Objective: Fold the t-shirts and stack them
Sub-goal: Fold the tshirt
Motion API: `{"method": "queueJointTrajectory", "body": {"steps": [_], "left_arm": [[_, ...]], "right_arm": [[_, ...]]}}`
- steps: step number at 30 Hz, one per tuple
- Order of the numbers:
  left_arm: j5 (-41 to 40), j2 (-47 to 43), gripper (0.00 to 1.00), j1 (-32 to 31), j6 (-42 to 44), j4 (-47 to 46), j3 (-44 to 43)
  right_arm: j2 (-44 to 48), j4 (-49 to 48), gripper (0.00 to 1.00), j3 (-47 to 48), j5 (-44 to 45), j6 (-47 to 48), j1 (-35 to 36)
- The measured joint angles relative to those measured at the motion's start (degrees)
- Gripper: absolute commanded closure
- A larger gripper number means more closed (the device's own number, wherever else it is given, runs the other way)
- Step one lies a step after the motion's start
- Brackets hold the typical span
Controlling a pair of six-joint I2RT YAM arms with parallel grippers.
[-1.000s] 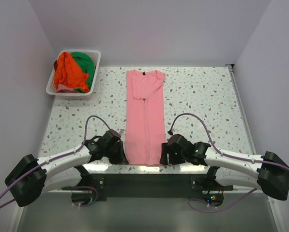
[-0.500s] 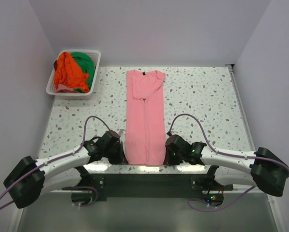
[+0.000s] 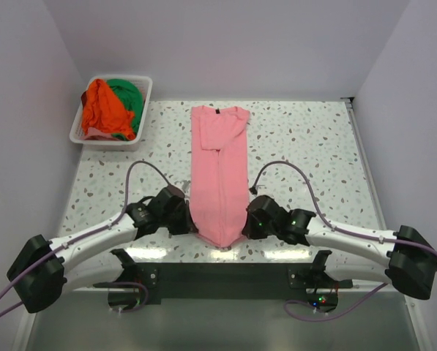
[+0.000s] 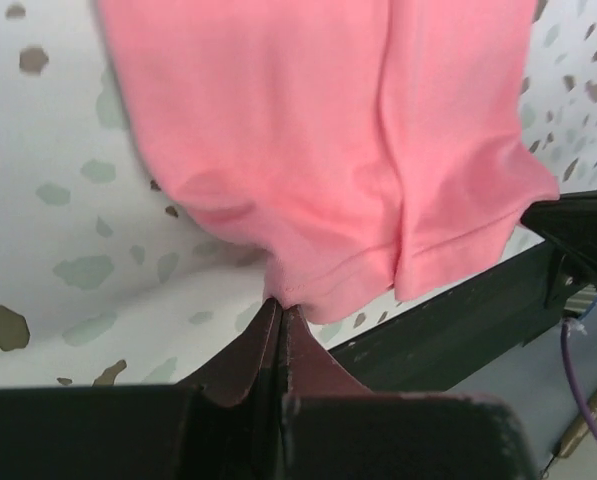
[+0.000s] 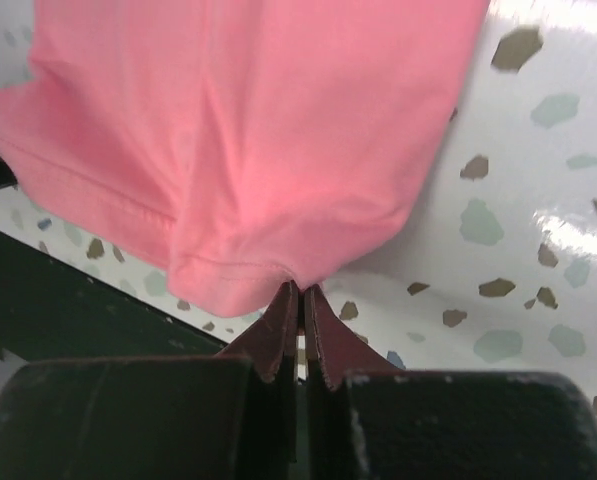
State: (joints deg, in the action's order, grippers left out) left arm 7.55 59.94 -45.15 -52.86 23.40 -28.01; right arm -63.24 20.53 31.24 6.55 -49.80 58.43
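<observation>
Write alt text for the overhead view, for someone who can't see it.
The left gripper and right gripper each pinch a near corner of a pink t-shirt folded lengthwise on a speckled table. A white basket at the far left holds an orange t-shirt and a green t-shirt.

The table (image 3: 306, 146) is seen from above and behind. The pink shirt (image 4: 308, 150) hem is viewed close-up by both wrist cameras.

Three t-shirts in plain sight: one pink t-shirt (image 3: 219, 175); one orange t-shirt (image 3: 103, 108); one green t-shirt (image 3: 128, 95); one pale pink scrap (image 3: 95, 133) under the orange, perhaps a fourth garment, too hidden to tell; one white basket (image 3: 146, 93); one speckled table (image 3: 306, 139); two arms, left arm (image 3: 94, 241) and right arm (image 3: 350, 238); two grippers, left gripper (image 4: 280, 310) and right gripper (image 5: 299, 295).
</observation>
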Motion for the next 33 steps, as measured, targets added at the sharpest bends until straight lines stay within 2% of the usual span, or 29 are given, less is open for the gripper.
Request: {"method": "queueJointTrajectory", "body": {"steps": [7,12,17,33], "left_arm": [[-6.25,5.92,1.0,1.07,1.62,0.11,-10.25],[-8.52,9.35,1.0,6.25,3.08,-1.07,-13.77],[-9.6,12.87,1.0,11.41,5.6,-2.43,-17.0],[-10.36,26.27,1.0,16.72,10.82,-4.98,-32.94]], "right_arm": [[-0.5,1.55,1.0,9.03,11.74,4.02,-0.33],[-3.04,0.2,1.0,14.75,16.68,6.93,-3.65],[-8.11,-2.21,1.0,17.2,16.35,9.68,-9.62],[-22.91,-6.4,1.0,30.47,13.14,16.85,-20.44]]}}
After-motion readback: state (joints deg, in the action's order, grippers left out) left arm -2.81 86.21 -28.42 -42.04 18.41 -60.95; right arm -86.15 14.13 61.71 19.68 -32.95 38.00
